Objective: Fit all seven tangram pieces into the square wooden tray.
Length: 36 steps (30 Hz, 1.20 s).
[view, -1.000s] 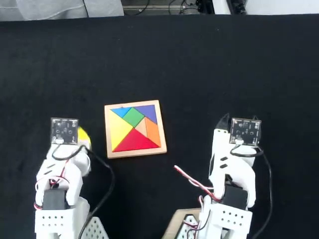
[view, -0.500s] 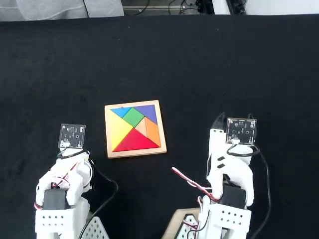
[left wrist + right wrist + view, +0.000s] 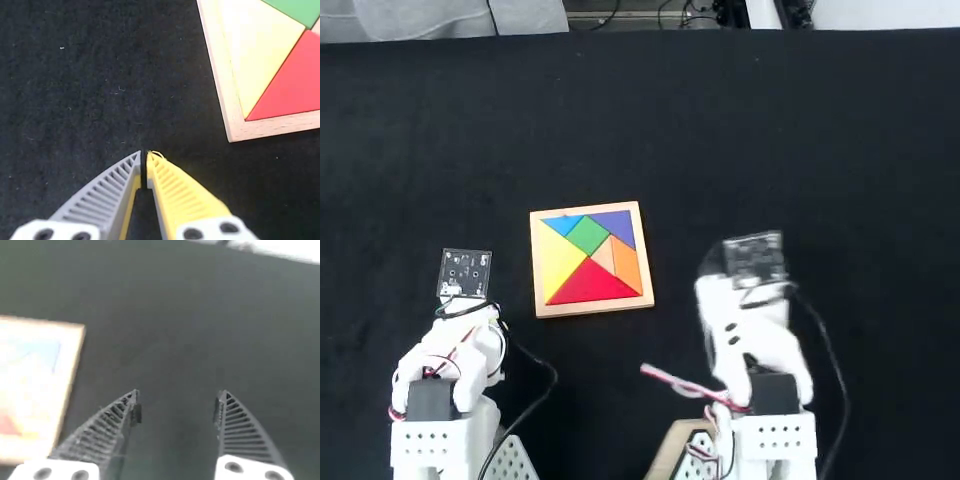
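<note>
A black cloth-covered table (image 3: 720,130) carries the square wooden tray (image 3: 595,308) at its centre, with all seven coloured tangram pieces (image 3: 592,283) lying flat inside it. Since half a second ago the white right arm (image 3: 750,330) has swung left toward the tray, while the white left arm (image 3: 450,350) has kept its place at near left. The left wrist view shows the left gripper (image 3: 144,156) closed tip to tip on nothing, near the tray's near-left corner. The right gripper (image 3: 178,395) is spread wide and empty above bare cloth, with the tray cut off beside it and its pieces hard to tell apart. From above, the left gripper's fingers are hidden beneath its camera.
</note>
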{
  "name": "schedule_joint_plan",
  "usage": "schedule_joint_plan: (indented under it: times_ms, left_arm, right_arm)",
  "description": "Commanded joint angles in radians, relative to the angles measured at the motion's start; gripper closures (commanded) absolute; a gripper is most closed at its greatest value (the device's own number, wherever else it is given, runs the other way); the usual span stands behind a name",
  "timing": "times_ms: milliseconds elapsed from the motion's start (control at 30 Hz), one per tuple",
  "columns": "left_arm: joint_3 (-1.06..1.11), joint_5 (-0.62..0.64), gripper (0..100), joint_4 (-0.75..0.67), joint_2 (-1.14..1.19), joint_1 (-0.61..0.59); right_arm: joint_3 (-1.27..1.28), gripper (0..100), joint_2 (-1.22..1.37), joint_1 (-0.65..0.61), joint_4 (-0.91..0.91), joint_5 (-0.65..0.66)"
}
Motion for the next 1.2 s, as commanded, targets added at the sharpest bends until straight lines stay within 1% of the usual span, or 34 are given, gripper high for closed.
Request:
schedule_joint_plan:
  times_ms: [0, 233, 267, 333, 533, 867, 933, 1067, 1100, 1167]
  left_arm:
    - [0.019, 0.006, 97, 0.006, -0.006, -0.002]
    - [0.019, 0.006, 97, 0.006, -0.006, -0.002]
    - [0.019, 0.006, 97, 0.006, -0.006, -0.002]
    - [0.019, 0.006, 97, 0.006, -0.006, -0.002]
    - [0.019, 0.006, 97, 0.006, -0.006, -0.002]
    - [0.018, 0.008, 97, 0.006, -0.006, 0.007]
    - [0.018, 0.008, 97, 0.006, -0.006, 0.007]
    - [0.018, 0.018, 97, 0.006, -0.006, 0.007]
    - [0.018, 0.051, 97, 0.006, -0.006, 0.007]
    - [0.018, 0.183, 97, 0.002, -0.006, -0.002]
  right_arm:
    - [-0.004, 75.1, -0.030, -0.112, 0.307, 0.009]
    - [-0.004, 75.4, -0.021, -0.015, 0.351, 0.003]
    - [-0.004, 75.4, -0.021, -0.008, 0.379, 0.003]
    - [-0.004, 75.4, -0.030, -0.011, 0.468, 0.003]
    - [-0.004, 75.5, -0.019, -0.008, 0.465, -0.084]
    - [-0.004, 75.5, -0.025, -0.009, 0.468, -0.110]
    - [-0.004, 75.5, -0.027, -0.008, 0.468, -0.196]
    - [-0.004, 75.5, -0.019, -0.003, 0.470, -0.508]
    - [-0.004, 75.5, -0.022, -0.008, 0.470, -0.582]
    - [-0.004, 75.5, -0.025, -0.006, 0.470, -0.715]
